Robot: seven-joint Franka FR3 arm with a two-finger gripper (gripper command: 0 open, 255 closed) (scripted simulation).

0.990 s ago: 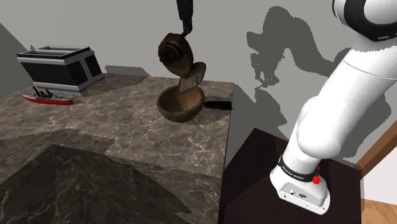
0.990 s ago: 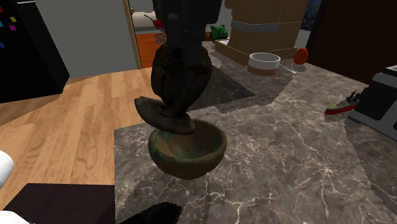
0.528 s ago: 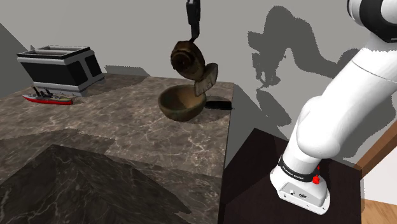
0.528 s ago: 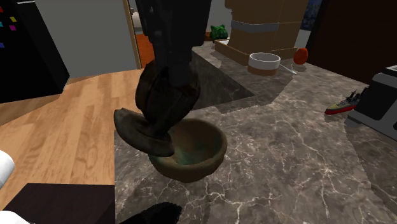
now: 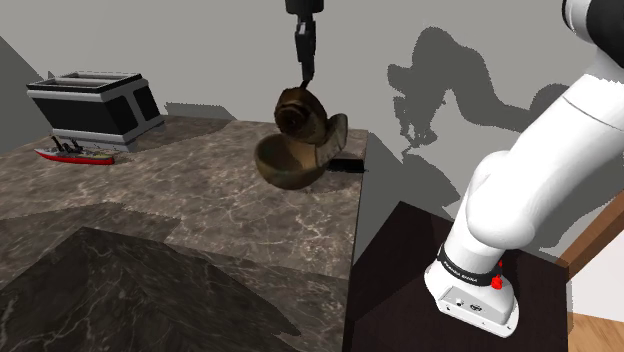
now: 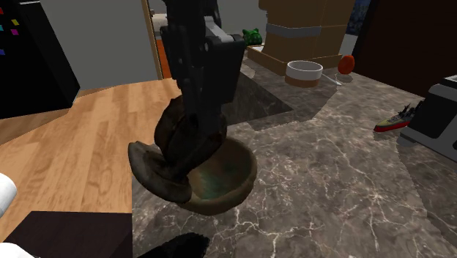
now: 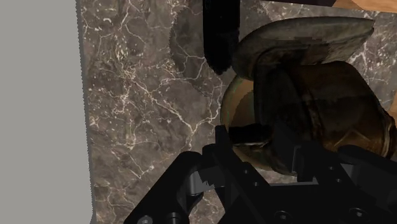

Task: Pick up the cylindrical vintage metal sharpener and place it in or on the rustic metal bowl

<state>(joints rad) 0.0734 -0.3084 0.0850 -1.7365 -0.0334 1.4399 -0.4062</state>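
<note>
Gripper [image 5: 305, 70] is clamped on the sharpener [image 5: 298, 112]. In the wrist view I see the black fingers [image 7: 222, 153] pinching the brown drum from both sides. It hangs right under the fingertips, low over the bowl [image 6: 234, 179], with its underside down at rim level. I can't tell whether it touches the rim.

It's well tipped over. The long axis runs from the flat foot plate [image 6: 155, 170] up through the drum, slanting off vertical. The foot sits low and swung out past the bowl's rim on the stand's [image 5: 400, 290] side of the gripper, and the drum's top is up against the fingers. One round face of the drum looks towards the shoulder camera.

Below the gripper is dark marbled counter [image 5: 200, 220]. A small black object [image 5: 347, 163] lies just beside the bowl, close under the gripper near the counter's edge. Everything else is well away from the gripper:
- a black-and-silver box [image 5: 90, 100], with a little red toy ship [image 5: 75, 152] in front of it
- a white dish [image 6: 304, 72] and a red-orange thing [image 6: 346, 64] by a brown carton [image 6: 304, 22]
</note>
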